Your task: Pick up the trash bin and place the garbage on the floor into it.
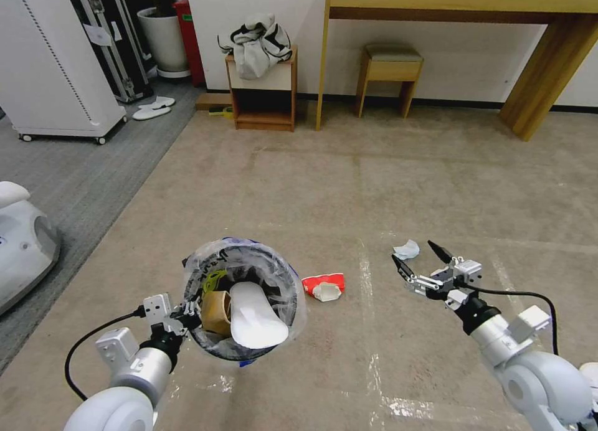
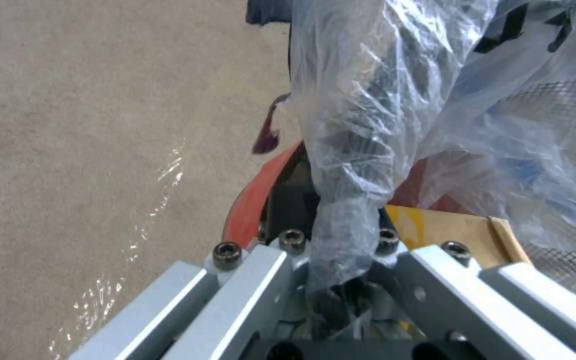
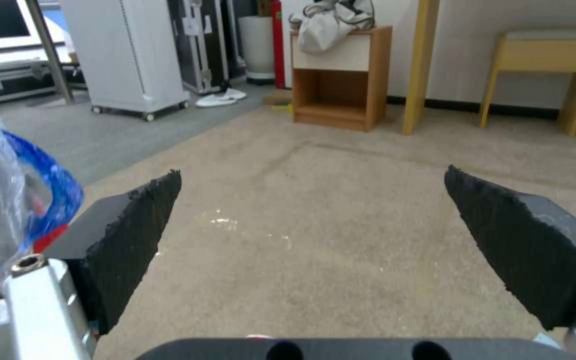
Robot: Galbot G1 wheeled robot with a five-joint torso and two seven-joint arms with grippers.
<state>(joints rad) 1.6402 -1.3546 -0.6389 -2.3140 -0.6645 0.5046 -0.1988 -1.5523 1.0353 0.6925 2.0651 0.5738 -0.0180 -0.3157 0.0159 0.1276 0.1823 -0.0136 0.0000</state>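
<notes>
The small red trash bin, lined with a crinkled clear bag, hangs just above the beige floor. My left gripper is shut on its near-left rim; the left wrist view shows the gripper clamping the red rim and bunched plastic. Inside the bin lie a brown paper bag and a flat white oval piece. Garbage on the carpet: a crushed red-and-white wrapper right of the bin and a crumpled white tissue. My right gripper hovers open just right of the tissue, its pads wide apart.
At the far wall stand a wooden nightstand with a grey bag on top, a stool and a long desk. A white wheeled cabinet, white slippers and a white machine sit on grey carpet at left.
</notes>
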